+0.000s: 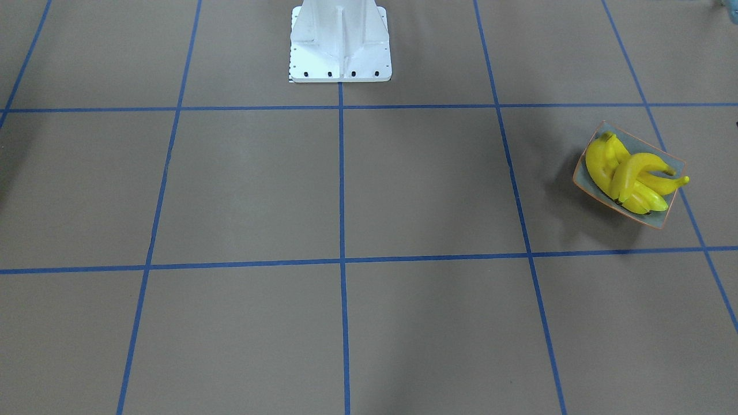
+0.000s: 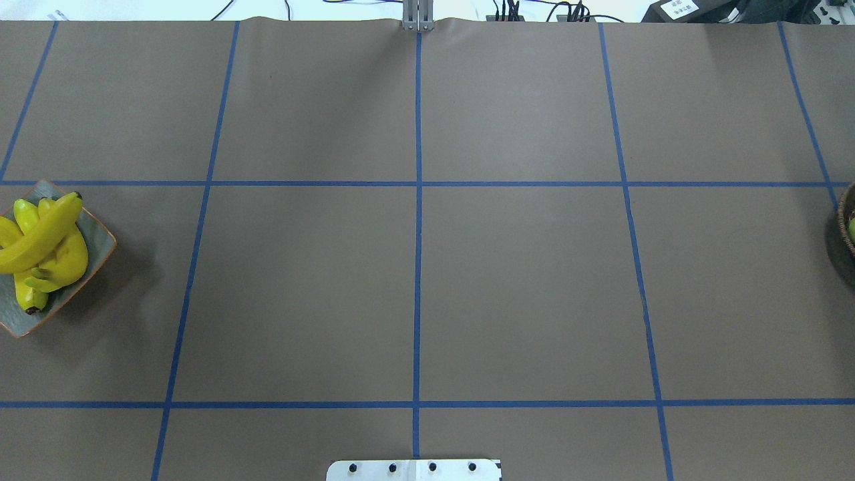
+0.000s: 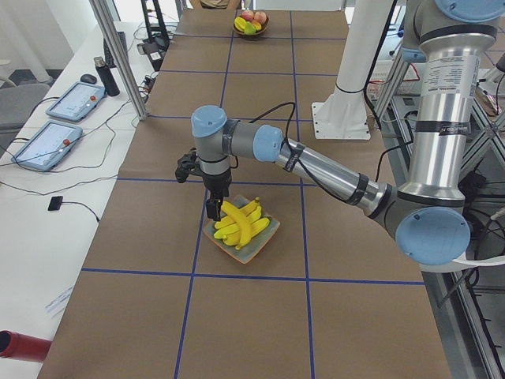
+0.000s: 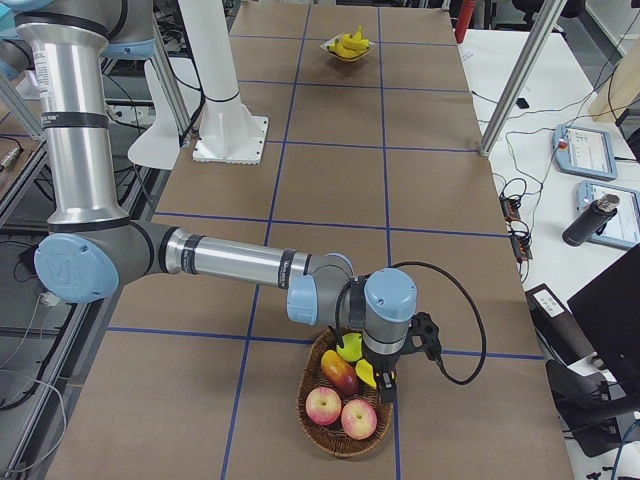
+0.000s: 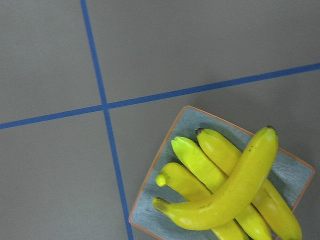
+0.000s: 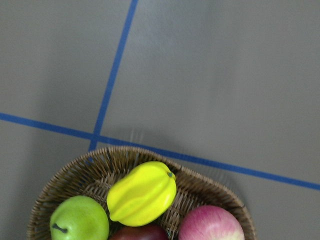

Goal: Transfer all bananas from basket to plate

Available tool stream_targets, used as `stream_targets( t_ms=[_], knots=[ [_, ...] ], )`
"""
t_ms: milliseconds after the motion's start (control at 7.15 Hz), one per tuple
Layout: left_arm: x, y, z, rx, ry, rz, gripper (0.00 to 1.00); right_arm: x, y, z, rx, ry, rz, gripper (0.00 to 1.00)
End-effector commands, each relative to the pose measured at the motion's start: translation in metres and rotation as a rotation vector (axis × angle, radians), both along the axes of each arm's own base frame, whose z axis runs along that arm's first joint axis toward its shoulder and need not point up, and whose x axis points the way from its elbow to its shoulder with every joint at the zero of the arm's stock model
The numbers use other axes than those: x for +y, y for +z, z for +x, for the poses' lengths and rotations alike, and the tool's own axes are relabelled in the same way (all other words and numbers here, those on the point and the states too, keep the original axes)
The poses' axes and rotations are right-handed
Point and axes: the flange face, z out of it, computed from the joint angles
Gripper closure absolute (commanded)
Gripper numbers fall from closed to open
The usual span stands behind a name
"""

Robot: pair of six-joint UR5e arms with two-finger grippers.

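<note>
Brown paper gridded with blue tape covers the surface (image 2: 521,287). At its left end the bananas (image 1: 631,176) lie piled on the plate (image 2: 100,235), with the left claw (image 3: 213,209) high over the plate's edge. The right claw (image 4: 388,385) hangs over the basket (image 6: 75,172) at the other end. I cannot tell how wide either claw stands.

Bright, even overhead light; my wrist views are sharp. Soft, faint shadow on the table (image 2: 143,267) just beside the plate (image 2: 99,232), on its centre-facing side. Mild sheen on the bananas (image 5: 235,185) atop the plate.
</note>
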Motion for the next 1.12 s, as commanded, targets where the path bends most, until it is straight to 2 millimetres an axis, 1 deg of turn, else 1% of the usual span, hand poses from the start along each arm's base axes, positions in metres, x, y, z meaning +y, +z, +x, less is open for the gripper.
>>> stream_targets(
  t_ms=[0, 140, 280, 420, 559, 699, 839, 979],
  knots=[
    [0.012, 0.038, -0.025, 0.054, -0.025, -0.057, 0.00, -0.001, -0.006, 0.002, 0.025, 0.005, -0.003, 0.01],
    [0.014, 0.064, -0.026, 0.057, -0.008, -0.040, 0.00, -0.008, -0.015, 0.002, 0.000, 0.007, 0.001, 0.01],
    [0.027, 0.098, -0.028, 0.057, -0.012, -0.029, 0.00, -0.021, -0.034, 0.010, -0.035, 0.018, -0.018, 0.01],
    [0.038, 0.107, -0.029, 0.062, -0.016, 0.021, 0.00, -0.021, -0.044, 0.012, -0.026, 0.015, -0.033, 0.01],
    [0.040, 0.102, -0.026, 0.106, -0.017, 0.021, 0.00, -0.017, -0.042, 0.011, -0.029, 0.016, -0.039, 0.01],
    [0.043, 0.102, -0.025, 0.108, -0.015, 0.027, 0.00, -0.015, -0.040, 0.010, -0.035, 0.023, -0.047, 0.01],
    [0.044, 0.106, -0.025, 0.108, -0.009, 0.024, 0.00, -0.015, -0.040, 0.009, -0.042, 0.024, -0.050, 0.01],
    [0.045, 0.105, -0.025, 0.103, -0.006, 0.028, 0.00, -0.015, -0.040, 0.009, -0.053, 0.025, -0.053, 0.01]
  ],
)
